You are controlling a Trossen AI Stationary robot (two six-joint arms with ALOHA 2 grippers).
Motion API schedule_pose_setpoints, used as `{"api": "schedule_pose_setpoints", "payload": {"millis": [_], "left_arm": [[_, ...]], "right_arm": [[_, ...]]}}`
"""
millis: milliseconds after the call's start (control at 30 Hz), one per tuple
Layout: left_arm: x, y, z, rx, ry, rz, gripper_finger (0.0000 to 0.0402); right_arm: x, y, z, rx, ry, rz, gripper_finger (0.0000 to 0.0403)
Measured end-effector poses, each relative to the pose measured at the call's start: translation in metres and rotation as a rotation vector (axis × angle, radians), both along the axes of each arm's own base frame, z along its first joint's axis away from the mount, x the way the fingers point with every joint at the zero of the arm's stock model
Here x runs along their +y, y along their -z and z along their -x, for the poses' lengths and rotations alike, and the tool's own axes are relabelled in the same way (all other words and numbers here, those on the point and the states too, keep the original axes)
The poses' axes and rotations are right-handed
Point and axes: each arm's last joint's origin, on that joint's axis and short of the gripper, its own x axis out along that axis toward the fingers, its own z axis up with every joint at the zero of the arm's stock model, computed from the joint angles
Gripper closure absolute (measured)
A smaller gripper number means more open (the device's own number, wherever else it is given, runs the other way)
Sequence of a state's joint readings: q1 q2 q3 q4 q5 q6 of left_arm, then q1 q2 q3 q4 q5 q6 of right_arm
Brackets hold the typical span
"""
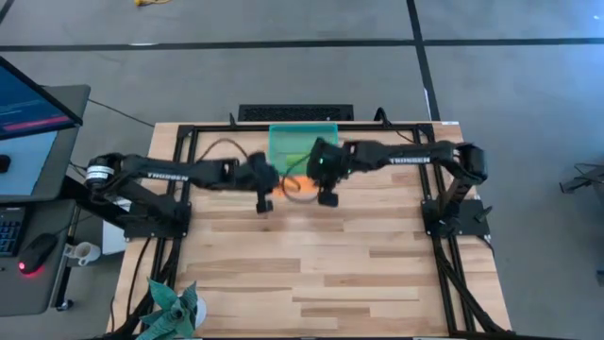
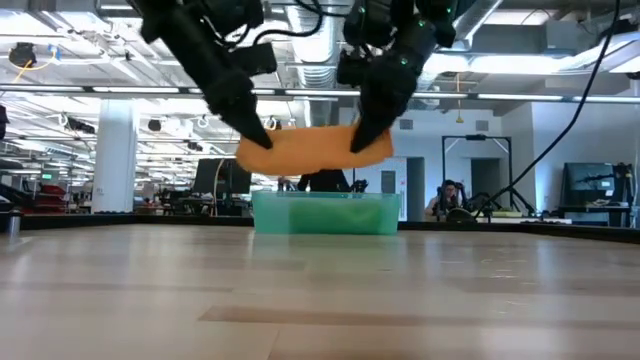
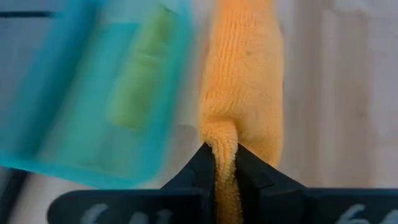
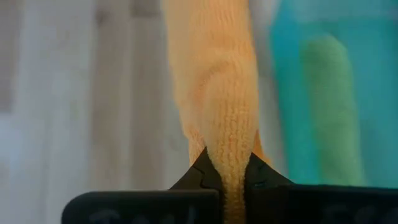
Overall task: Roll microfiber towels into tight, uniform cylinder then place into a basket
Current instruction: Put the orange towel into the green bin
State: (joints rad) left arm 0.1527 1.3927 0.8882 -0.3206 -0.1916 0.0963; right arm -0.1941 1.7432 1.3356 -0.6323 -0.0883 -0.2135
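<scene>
A rolled orange towel (image 2: 315,150) hangs level in the air between my two grippers, just in front of the teal basket (image 2: 325,213) at the table's far edge. My left gripper (image 2: 258,140) is shut on its left end, my right gripper (image 2: 368,138) on its right end. The basket (image 1: 302,144) holds a rolled lime green towel (image 3: 140,74), which also shows in the right wrist view (image 4: 329,106). In the high view the orange towel (image 1: 300,186) shows between the two grippers. My left gripper pinches the orange roll's left end (image 3: 225,155) between its two fingers, from above and slanting down. The roll is lifted clear of the table and runs level away from the fingers. My right gripper pinches the roll's right end (image 4: 229,158) between its two fingers, from above and slanting down. The roll is clear of the table, held level between both grippers.
A dark teal-green potted plant stands at the table's near left corner. A black frame (image 1: 193,132) runs along the table's far edge and sides. Bare wood (image 1: 321,274) lies between the arms and the near edge.
</scene>
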Motion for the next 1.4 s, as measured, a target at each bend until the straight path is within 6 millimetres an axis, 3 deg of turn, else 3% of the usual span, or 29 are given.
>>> {"api": "schedule_pose_setpoints", "payload": {"millis": [267,500,767,1033,1400], "left_arm": [[0.068,-0.015,0.001,-0.117,-0.044,-0.165,0.0390],[0.117,0.016,-0.008,-0.073,-0.092,-0.287,0.0390],[0.166,0.023,-0.026,-0.034,-0.110,-0.296,0.0390],[0.194,0.037,-0.045,0.091,-0.079,-0.271,0.0390],[0.192,0.048,-0.044,0.192,-0.042,-0.109,0.0386]], "right_arm": [[-0.061,-0.005,0.010,-0.077,0.032,0.114,0.0383],[-0.108,-0.003,0.017,-0.135,0.051,0.237,0.0383],[-0.157,0.022,0.032,-0.087,0.079,0.271,0.0382],[-0.182,0.055,0.037,-0.056,0.079,0.217,0.0381],[-0.185,0.075,0.028,-0.022,0.062,0.153,0.0379]]}}
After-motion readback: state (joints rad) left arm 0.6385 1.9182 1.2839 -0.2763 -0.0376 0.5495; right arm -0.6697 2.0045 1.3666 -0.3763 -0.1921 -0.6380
